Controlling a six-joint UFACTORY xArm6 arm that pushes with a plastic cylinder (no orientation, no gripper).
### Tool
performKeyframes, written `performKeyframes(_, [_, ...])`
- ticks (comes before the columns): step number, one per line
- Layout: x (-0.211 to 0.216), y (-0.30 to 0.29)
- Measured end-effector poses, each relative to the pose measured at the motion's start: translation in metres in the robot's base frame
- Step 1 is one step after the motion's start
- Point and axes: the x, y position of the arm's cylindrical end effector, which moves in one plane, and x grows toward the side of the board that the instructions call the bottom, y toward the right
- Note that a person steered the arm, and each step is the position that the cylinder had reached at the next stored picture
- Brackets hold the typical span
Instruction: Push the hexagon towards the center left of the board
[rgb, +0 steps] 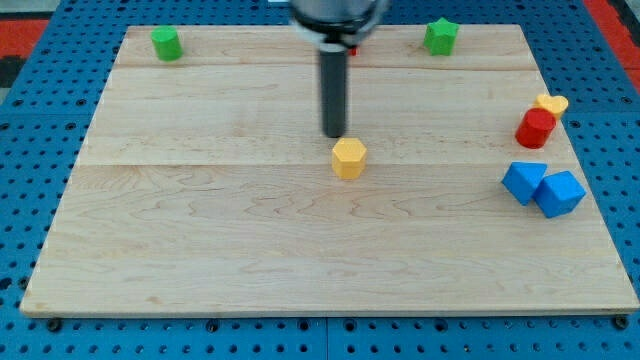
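— Hovering where, my tip?
— Just above the yellow hexagon toward the view's top, near it; whether they touch, I cannot tell. The hexagon sits near the middle of the wooden board.
— Any fingers spread or pinching?
— None; the arm ends in a bare dark rod.
— The other blocks?
— A green cylinder top left, a green star top right; at the right edge, a red cylinder touching a small yellow block, and two blue blocks side by side.
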Motion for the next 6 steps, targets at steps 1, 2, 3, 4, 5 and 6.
performKeyframes(1, [0.012, 0.087])
performKeyframes(2, [0.041, 0.068])
performKeyframes(3, [0.063, 0.026])
performKeyframes(4, [0.019, -0.056])
performKeyframes(5, [-0.008, -0.141])
performKeyframes(6, [-0.015, -0.176])
